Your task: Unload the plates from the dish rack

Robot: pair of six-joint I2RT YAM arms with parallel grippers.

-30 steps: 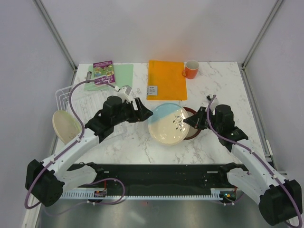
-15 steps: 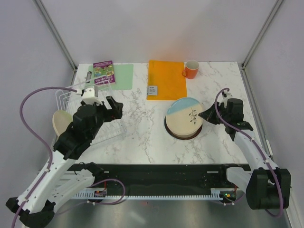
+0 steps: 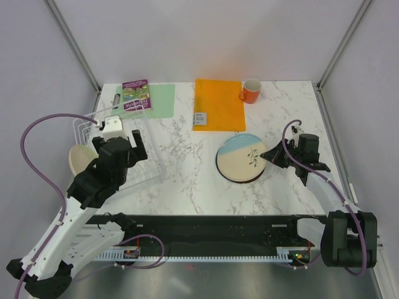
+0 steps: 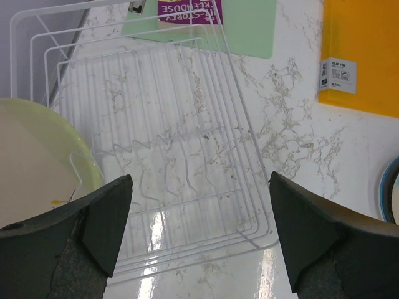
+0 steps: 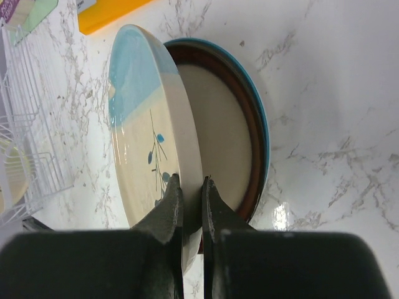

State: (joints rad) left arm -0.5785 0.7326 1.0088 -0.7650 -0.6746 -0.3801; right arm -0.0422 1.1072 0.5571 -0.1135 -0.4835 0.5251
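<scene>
My right gripper (image 3: 269, 156) (image 5: 190, 180) is shut on the rim of the blue-and-beige plate with a dark sprig (image 3: 240, 157) (image 5: 140, 137). It holds the plate tilted over a stack on the table. The stack's top plate is beige with a dark red-brown rim (image 5: 218, 137) (image 3: 222, 172), and a blue edge (image 5: 265, 134) shows beneath it. My left gripper (image 3: 133, 149) (image 4: 198, 240) is open and empty above the white wire dish rack (image 3: 151, 169) (image 4: 187, 143). A cream plate (image 3: 79, 159) (image 4: 37, 162) stands at the rack's left end.
An orange folder (image 3: 218, 103) and an orange mug (image 3: 251, 91) lie at the back. A green mat (image 3: 159, 99) with a purple booklet (image 3: 136, 93) lies behind the rack. The rack sits near the table's left edge.
My left arm swung back from the table's middle to above the rack. My right gripper carried the blue-and-beige plate right and lowered it over the stack.
</scene>
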